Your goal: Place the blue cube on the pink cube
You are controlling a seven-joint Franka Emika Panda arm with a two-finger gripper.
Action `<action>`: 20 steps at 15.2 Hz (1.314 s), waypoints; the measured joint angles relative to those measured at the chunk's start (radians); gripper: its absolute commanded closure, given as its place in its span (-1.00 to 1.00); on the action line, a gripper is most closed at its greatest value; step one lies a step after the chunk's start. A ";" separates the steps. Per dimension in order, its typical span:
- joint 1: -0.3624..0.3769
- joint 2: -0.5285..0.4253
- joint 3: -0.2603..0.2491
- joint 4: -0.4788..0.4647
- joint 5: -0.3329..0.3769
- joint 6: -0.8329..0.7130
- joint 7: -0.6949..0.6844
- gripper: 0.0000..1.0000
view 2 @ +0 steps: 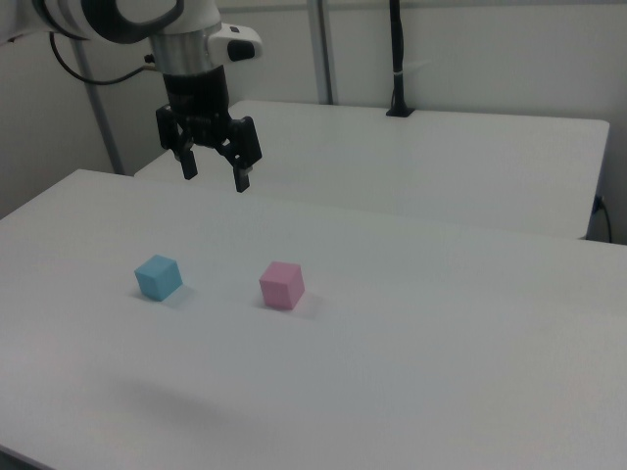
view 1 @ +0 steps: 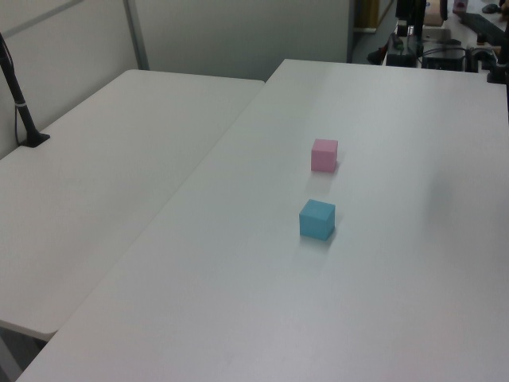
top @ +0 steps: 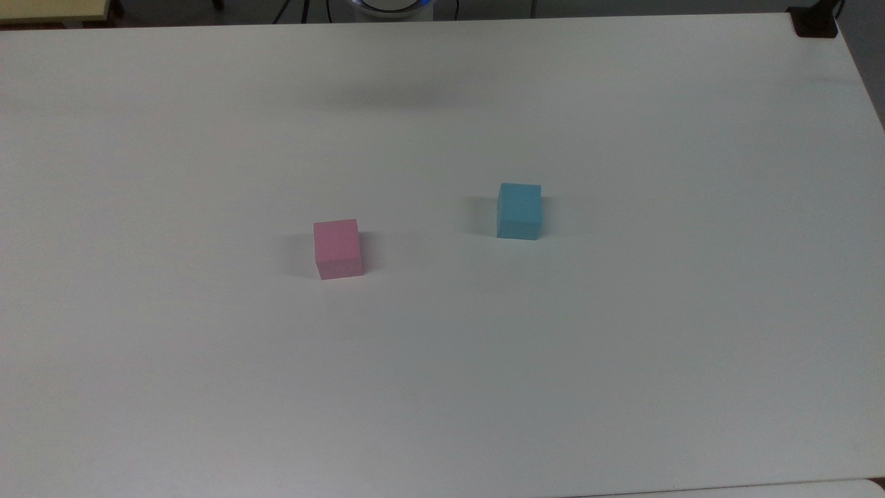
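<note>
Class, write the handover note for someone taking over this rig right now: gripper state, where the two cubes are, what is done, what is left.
Gripper: open, empty, raised above the table, well clear of both cubes.
Blue cube: flat on the table, untouched, to the top view's right of the pink one.
Pink cube: flat on the table, apart from the blue cube, nothing on it.
Done: nothing yet.
Left: descend on the blue cube, grasp it, lift, carry it over the pink cube, set it on top, release.
</note>
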 measured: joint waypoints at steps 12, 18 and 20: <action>0.018 0.000 0.004 0.000 0.000 -0.008 0.000 -1.00; 0.018 0.000 0.004 0.000 0.000 -0.008 0.000 -1.00; 0.018 0.000 0.004 0.000 0.000 -0.008 0.000 -1.00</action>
